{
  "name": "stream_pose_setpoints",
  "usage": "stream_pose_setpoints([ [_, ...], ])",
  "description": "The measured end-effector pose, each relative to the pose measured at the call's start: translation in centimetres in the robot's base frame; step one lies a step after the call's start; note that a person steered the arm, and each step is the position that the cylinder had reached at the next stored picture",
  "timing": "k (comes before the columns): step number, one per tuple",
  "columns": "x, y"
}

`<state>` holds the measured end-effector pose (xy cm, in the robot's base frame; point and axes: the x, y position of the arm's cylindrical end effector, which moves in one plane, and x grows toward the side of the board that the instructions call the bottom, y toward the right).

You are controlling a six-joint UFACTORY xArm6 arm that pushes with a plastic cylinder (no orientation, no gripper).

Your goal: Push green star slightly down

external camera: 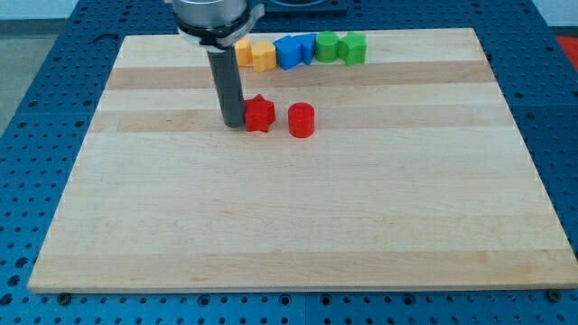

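Red cylinder [302, 120] sits nearest on the desk [298, 217], red star [259, 114] beside it, touching my tip [234, 124]; green star [354, 48] far off. No jaws show.

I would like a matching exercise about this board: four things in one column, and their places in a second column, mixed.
1. red star
2. red cylinder
3. green star
4. my tip

A. right end of the top row
B. just left of the red star
C. apart, right of the red star
D. beside my tip, on its right

Pairs: 1-D, 2-C, 3-A, 4-B
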<state>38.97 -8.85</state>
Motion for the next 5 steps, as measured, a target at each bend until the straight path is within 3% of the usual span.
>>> stream_pose_setpoints([
  [3, -1.1, -1.0],
  [4, -3.6, -6.5],
  [5, -6.4, -4.1],
])
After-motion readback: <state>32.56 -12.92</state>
